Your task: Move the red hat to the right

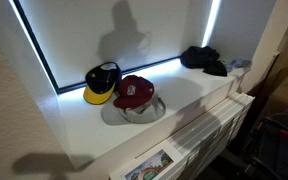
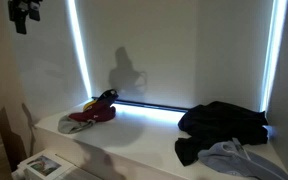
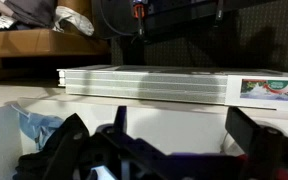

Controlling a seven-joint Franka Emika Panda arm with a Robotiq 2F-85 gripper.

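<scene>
A long white slatted panel crosses the middle, with a colourful printed sheet at one end. Below the panel lies the white counter; lower still, the hand's dark, blurred fingers stand wide apart above crumpled black cloth and pale blue fabric

The floppy grey hat lies mostly hidden under the red hat, whose pale front mark is too small to read. The printed sheet is cut off by the bottom edge. In the wrist view the gripper is dark and blurred, its base cropped below. The pale blue cloth runs off the bottom edge in an exterior view.
</scene>
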